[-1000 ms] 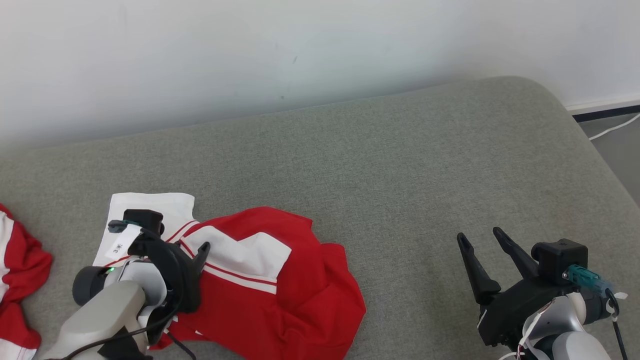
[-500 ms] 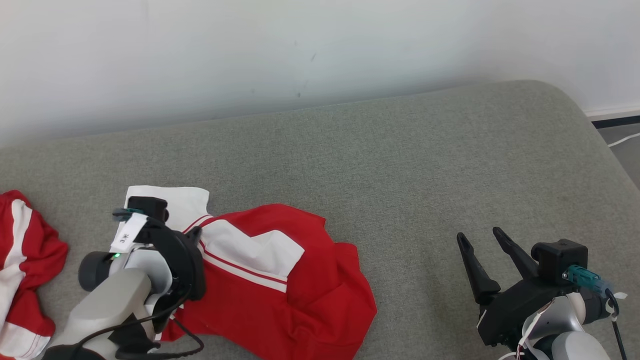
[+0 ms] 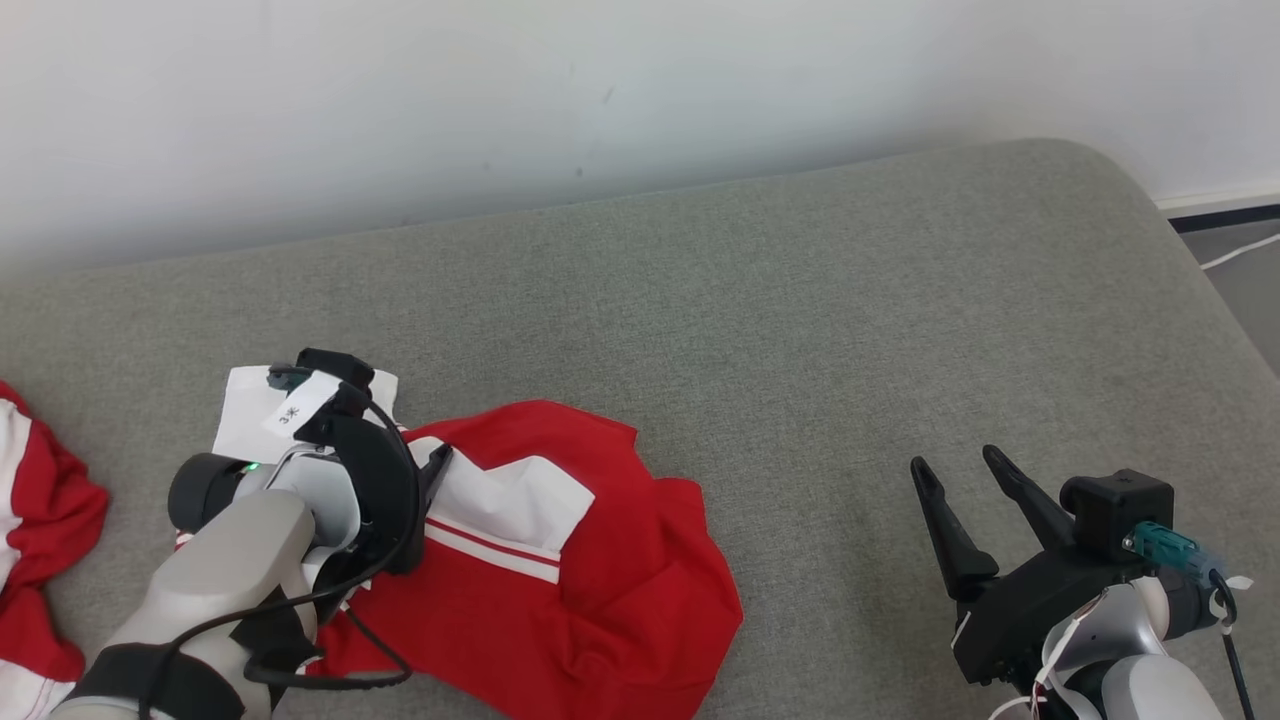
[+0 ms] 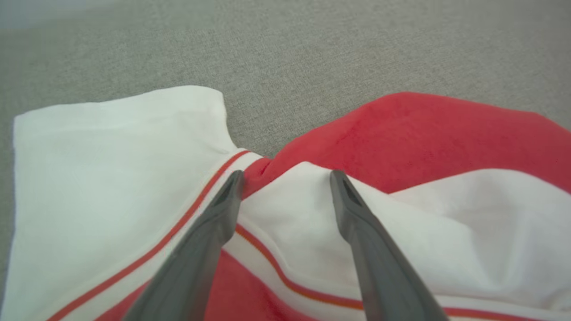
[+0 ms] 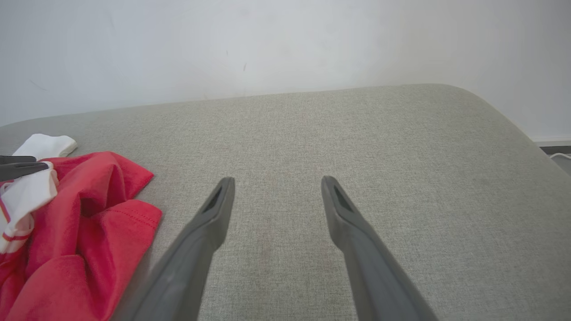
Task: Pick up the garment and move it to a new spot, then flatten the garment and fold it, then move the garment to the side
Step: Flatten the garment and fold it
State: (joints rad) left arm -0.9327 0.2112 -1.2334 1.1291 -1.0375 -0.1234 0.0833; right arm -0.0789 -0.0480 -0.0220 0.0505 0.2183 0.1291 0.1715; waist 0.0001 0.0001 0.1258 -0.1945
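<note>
- Garment (image 3: 600,590): red shirt with white panels and thin red-and-white stripes, crumpled, not yet flattened. It lies on the grey upholstered surface (image 3: 800,330), at the lower left of the head view.
- Left jaws: released, fingers (image 4: 223,214) spread wide. They point down onto the garment (image 4: 401,133) at the seam where the white sleeve meets the red body. A raised white fold sits between the two tips, ungripped. Whether the tips press the cloth cannot be told.
- Right jaws: released, fingers (image 3: 945,530) spread, grasping nothing. They hang over bare grey upholstery at the lower right, well apart from the garment (image 5: 89,223), which lies off to their left.
- Second cloth (image 3: 40,520): red and white, bunched at the left edge of the head view, apart from the garment.
- Tag (image 3: 292,412): white slip on the left wrist, with small dark marks too small to read for certain.
- Green light (image 3: 250,466): lit on the left wrist.
- Wall (image 3: 600,80): plain white, behind the upholstery.
</note>
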